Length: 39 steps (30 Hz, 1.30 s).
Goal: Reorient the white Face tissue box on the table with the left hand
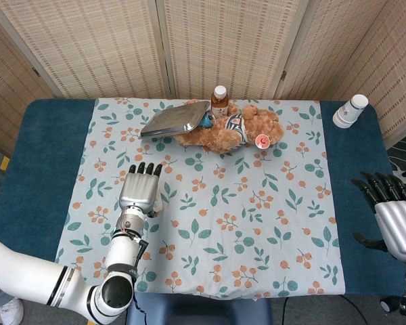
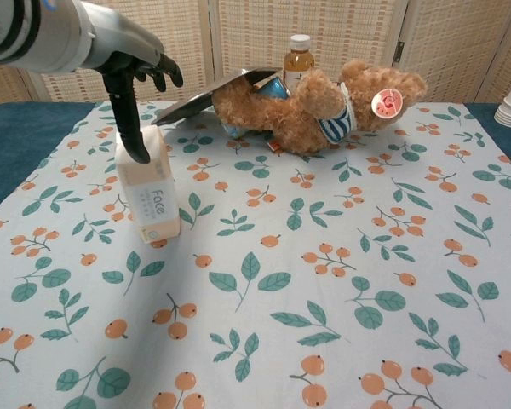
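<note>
Two robot hands show over a worktop (image 1: pixel 47 169) spread with a thin cloth (image 1: pixel 257 223) printed in green leaves and orange berries, dark teal showing at either end. Far left, the left robot hand (image 1: pixel 139 189) of silver metal with black fingers (image 2: pixel 134 128) reaches down onto the white Face tissue box (image 2: pixel 148 194). In the chest view the box stands upright on one small end near the cloth's left side, a smooth rectangular carton with rounded corners, and one dark finger presses against its top front edge; whether other fingers clasp it from behind I cannot tell. From the head view the robot hand covers the box almost entirely.

Further along, at the back, a flat grey metal tray (image 1: pixel 175 119) leans tilted against a fuzzy brown teddy bear (image 1: pixel 233 128) lying on its side in a striped top, a round pink tag on its paw. Just behind stands an amber bottle (image 1: pixel 220 100) with a white cap. Towards the right rear corner sits a stack of white paper cups (image 1: pixel 350 112). Far right, the right robot hand (image 1: pixel 392 213) hangs beyond the worktop's edge, fingers spread, grasping nothing.
</note>
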Each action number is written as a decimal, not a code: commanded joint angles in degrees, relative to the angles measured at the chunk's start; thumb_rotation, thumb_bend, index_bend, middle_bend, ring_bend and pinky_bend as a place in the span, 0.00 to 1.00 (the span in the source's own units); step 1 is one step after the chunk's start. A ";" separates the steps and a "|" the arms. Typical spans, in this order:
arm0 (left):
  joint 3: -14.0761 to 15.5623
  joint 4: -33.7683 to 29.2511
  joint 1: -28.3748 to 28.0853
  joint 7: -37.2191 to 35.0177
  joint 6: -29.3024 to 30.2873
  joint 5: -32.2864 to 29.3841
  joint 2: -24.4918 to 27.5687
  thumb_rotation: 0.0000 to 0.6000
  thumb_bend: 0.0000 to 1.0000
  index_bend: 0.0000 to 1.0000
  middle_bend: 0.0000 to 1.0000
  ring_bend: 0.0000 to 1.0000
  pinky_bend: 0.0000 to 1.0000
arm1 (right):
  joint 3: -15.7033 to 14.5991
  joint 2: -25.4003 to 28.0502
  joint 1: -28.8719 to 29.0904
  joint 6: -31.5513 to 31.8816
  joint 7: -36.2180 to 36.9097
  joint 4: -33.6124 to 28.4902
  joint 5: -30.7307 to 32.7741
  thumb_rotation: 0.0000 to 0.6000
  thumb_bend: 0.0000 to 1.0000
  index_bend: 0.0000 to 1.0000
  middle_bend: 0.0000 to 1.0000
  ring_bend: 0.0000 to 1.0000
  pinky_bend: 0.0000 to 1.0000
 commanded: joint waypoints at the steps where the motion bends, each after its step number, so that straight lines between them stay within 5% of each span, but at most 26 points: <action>1: 1.02 1.56 0.07 -0.28 -1.40 0.44 -0.51 1.00 0.14 0.00 0.06 0.00 0.08 | 0.01 0.09 -0.02 -0.04 0.07 0.05 0.00 1.00 0.12 0.14 0.05 0.00 0.00; 39: 5.27 13.15 2.87 -3.96 -5.58 5.38 -5.06 1.00 0.15 0.01 0.12 0.00 0.09 | 0.30 -0.08 0.07 -0.34 0.05 0.40 0.82 1.00 0.12 0.14 0.05 0.00 0.00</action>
